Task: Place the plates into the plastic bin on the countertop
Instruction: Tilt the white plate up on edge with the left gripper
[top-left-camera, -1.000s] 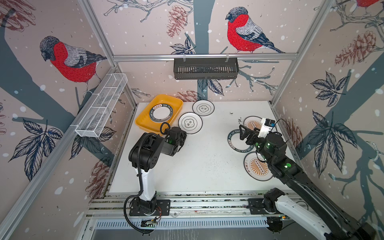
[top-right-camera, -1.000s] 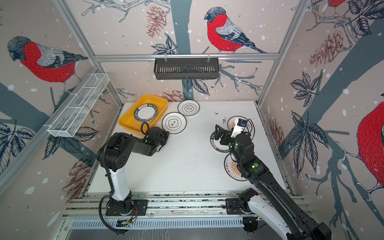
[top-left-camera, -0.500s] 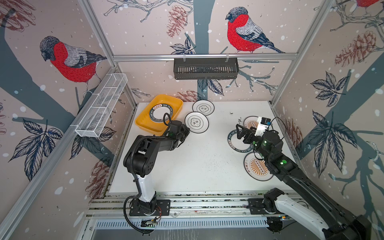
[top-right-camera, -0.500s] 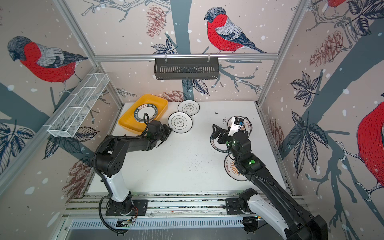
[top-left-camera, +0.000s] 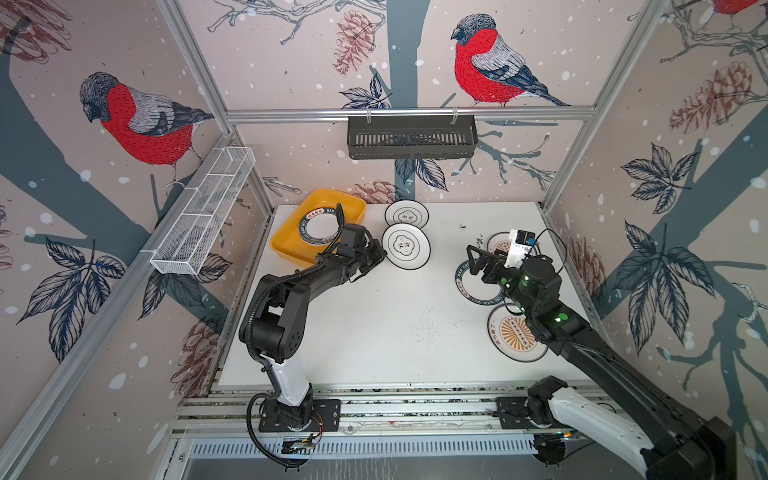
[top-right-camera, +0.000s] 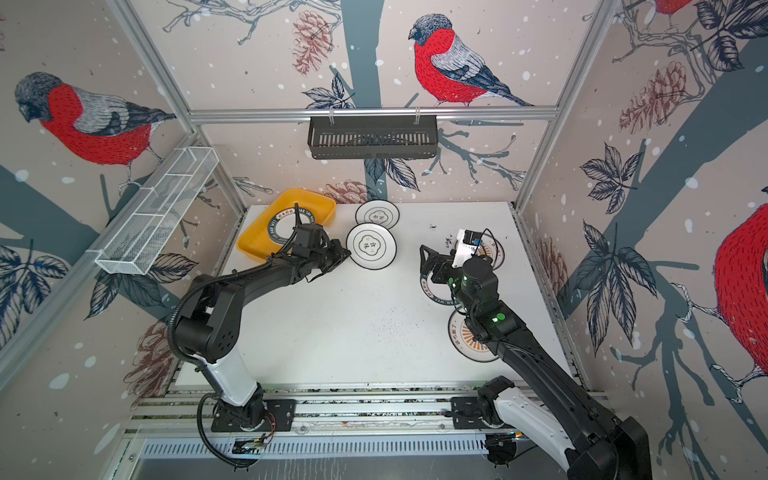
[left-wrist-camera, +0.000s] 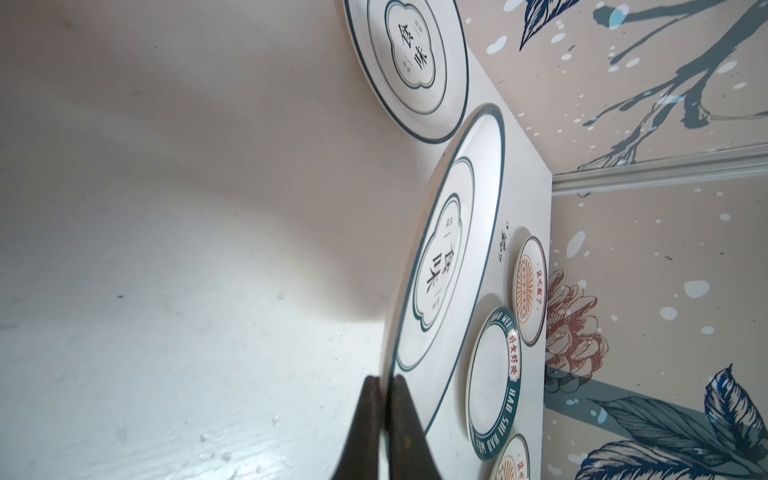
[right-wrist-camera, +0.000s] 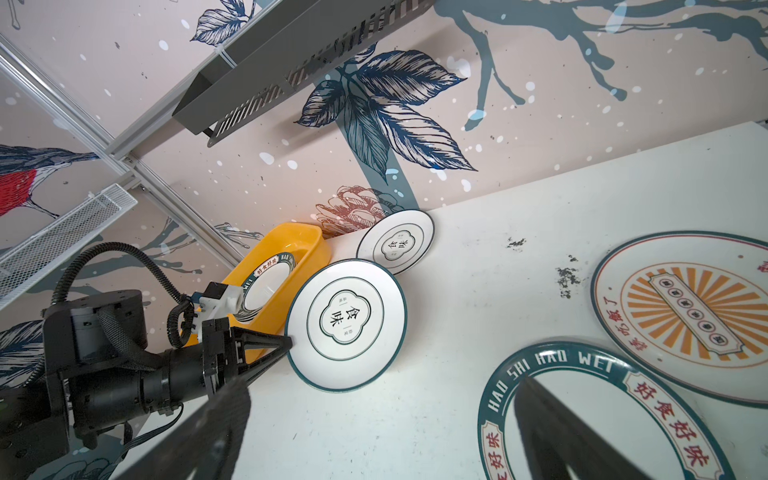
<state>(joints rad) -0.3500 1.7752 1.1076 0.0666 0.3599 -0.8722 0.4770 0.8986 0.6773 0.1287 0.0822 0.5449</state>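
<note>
Plate (top-left-camera: 406, 246) rim pinched in left claw (top-left-camera: 380, 257) — lift clear, keep level, swing to bin (top-left-camera: 291, 249) just beside claw; right claw (top-left-camera: 476, 262) spread wide, empty.

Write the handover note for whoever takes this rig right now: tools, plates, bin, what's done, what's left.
Left tool: shut on the rim of the near flower-emblem plate, which is tilted beside the yellow bin.
Right tool: open above the loose green-rimmed plate, holding nothing.
Done: the binned green-rimmed plate shows in the bin.
Left: the held plate, the far flower-emblem plate, the loose green-rimmed plate, the far sunburst plate and the near sunburst plate, on the countertop.
</note>
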